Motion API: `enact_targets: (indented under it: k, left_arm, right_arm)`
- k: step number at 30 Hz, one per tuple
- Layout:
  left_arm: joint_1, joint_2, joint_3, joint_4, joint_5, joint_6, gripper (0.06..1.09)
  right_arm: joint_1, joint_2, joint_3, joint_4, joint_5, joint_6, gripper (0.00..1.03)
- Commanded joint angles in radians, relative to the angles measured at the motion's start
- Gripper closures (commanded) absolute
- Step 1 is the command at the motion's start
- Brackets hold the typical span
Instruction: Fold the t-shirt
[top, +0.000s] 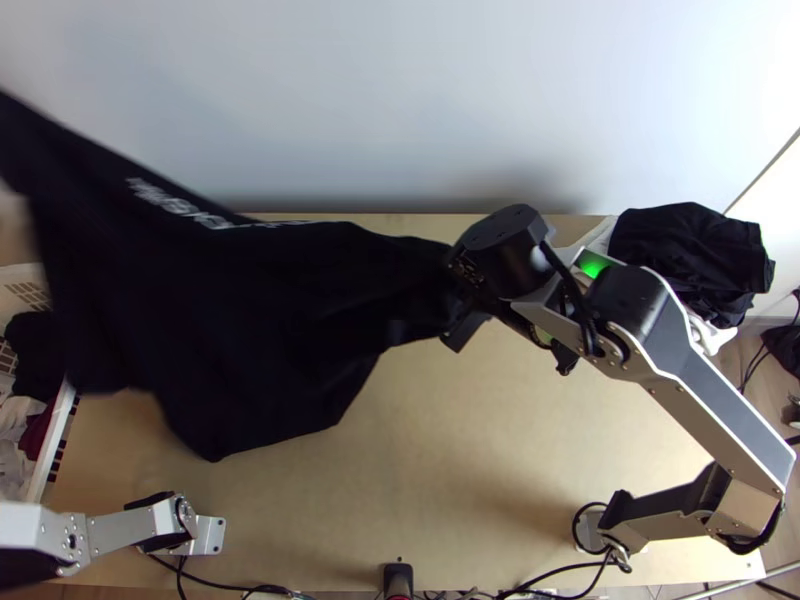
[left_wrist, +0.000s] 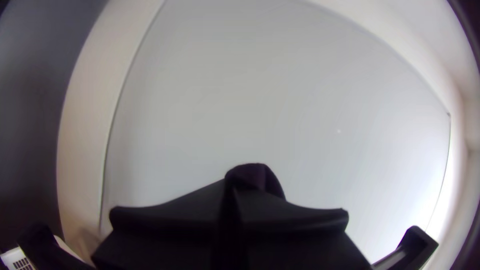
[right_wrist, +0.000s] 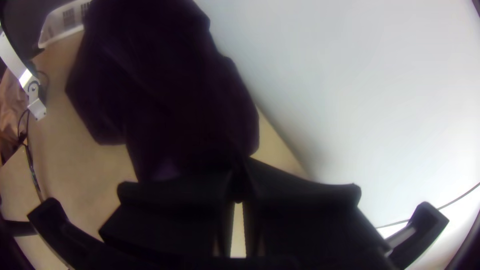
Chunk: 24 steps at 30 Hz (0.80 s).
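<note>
Black fingers of my left gripper (left_wrist: 231, 189) pinch the t-shirt (top: 230, 330) at the left, and my right gripper (top: 464, 320) has another part pinched over the far middle of the table (top: 450, 480). Between them the dark cloth hangs stretched and unfolded, drooping toward the near left, beside a white basket (top: 50, 450).

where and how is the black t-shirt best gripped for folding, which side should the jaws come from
Probably by its two raised ends, jaws coming in from outside, one at each side. The black t-shirt stretches between them with its loose body drooping, and the left gripper and right gripper already pinch it that way.
</note>
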Motion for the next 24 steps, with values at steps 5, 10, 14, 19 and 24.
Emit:
enact_targets:
  k: [5,10,14,19,24]
  left_arm:
    - [-0.395,0.223,-0.262,0.161,-0.051,0.140,1.05]
    - [-0.510,0.366,-0.249,0.230,-0.051,0.179,1.05]
    - [-0.581,0.499,-0.177,0.236,-0.051,0.192,1.05]
    - [-0.656,0.671,-0.031,0.236,-0.051,0.192,1.05]
    - [-0.735,0.812,0.129,0.236,-0.050,0.192,1.05]
  right_arm:
    - [-0.201,-0.078,-0.376,0.064,-0.135,0.044,1.00]
    - [-0.307,-0.124,-0.502,0.091,-0.158,0.046,1.00]
    - [-0.371,-0.178,-0.610,0.092,-0.175,0.049,1.00]
    - [-0.445,-0.265,-0.741,0.092,-0.193,0.063,1.00]
    - [-0.502,-0.352,-0.842,0.054,-0.199,0.063,1.00]
